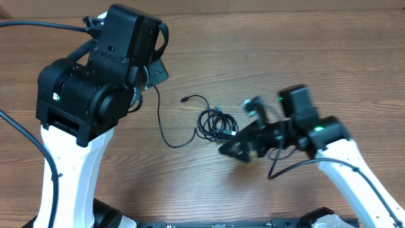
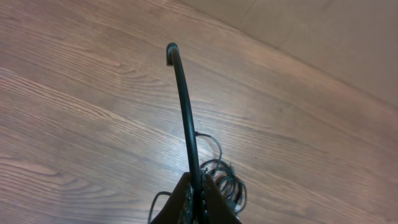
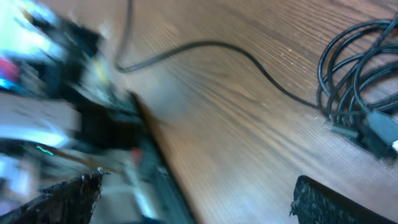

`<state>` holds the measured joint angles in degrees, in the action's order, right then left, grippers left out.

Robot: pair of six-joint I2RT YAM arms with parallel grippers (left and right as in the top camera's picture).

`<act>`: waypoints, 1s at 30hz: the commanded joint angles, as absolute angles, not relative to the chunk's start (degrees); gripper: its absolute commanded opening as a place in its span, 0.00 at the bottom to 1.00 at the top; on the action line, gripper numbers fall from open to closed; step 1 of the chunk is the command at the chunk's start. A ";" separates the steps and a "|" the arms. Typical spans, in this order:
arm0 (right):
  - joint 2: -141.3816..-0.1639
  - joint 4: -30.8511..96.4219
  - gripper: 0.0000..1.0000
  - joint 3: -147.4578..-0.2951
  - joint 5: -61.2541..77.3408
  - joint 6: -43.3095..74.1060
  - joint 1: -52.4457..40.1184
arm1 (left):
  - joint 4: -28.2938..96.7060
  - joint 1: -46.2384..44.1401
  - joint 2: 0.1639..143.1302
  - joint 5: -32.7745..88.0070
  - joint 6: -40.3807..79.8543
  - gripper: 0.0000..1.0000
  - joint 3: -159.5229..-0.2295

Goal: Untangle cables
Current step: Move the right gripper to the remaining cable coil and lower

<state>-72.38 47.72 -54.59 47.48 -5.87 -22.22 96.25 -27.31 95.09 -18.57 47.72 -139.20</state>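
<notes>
Pinching one thin black cord (image 2: 186, 112) between tightly closed tips, the left gripper (image 2: 199, 198) sends that strand out from its fingers in a stiff arc, ending in a small plug end (image 2: 171, 55) well beyond them. Just past those fingertips and slightly to one side lies the coiled bundle (image 2: 229, 182) of the cables, flat on the wooden table (image 2: 74, 124). From above, a slack strand (image 1: 159, 117) drops from under the left gripper, bends round on the wood and runs back into the coiled bundle (image 1: 215, 123). Another short tail (image 1: 193, 98) pokes out of the coil on the side away from the right arm's fingers. The right gripper (image 3: 196, 199) stands wide, its two dark pads (image 3: 329, 202) far apart with only bare wood between them, holding nothing. The bundle (image 3: 357, 74) sits ahead of those pads and off toward one of them, close but not inside the gap, with its flat connectors (image 3: 379, 127) on the edge nearest that pad. From overhead the right gripper (image 1: 229, 143) is raised and just beside the coil, and no tip grazes it. Farther out from the right fingers a single cord (image 3: 217, 46) crosses the table, and the region beyond the other pad is too blurred to read.
</notes>
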 commanded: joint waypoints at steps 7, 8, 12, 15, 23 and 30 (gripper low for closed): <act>-74.08 36.32 1.00 -55.13 12.95 -9.72 -39.31 | 92.29 -26.37 95.20 -14.13 50.35 0.04 -139.41; -74.06 35.09 1.00 -55.13 11.88 -9.72 -39.90 | 91.88 -25.71 95.15 -12.75 50.37 0.04 -139.61; -74.08 31.05 1.00 -55.13 11.60 -9.67 -40.40 | 89.47 -20.47 95.07 -0.10 49.82 0.04 -141.51; -74.08 29.19 1.00 -55.13 11.60 -9.65 -40.38 | 88.31 -14.28 95.07 10.72 49.71 0.04 -143.41; -76.42 23.27 1.00 -55.09 16.58 -9.52 -40.45 | 88.51 -1.67 95.13 31.81 48.16 0.04 -144.16; -82.19 16.60 1.00 -55.09 16.80 -7.51 -40.45 | 88.49 -0.27 95.13 34.17 48.18 0.04 -144.16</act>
<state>-80.31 18.04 -54.59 15.90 -8.88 -40.21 88.68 -0.62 95.18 29.58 49.34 -142.98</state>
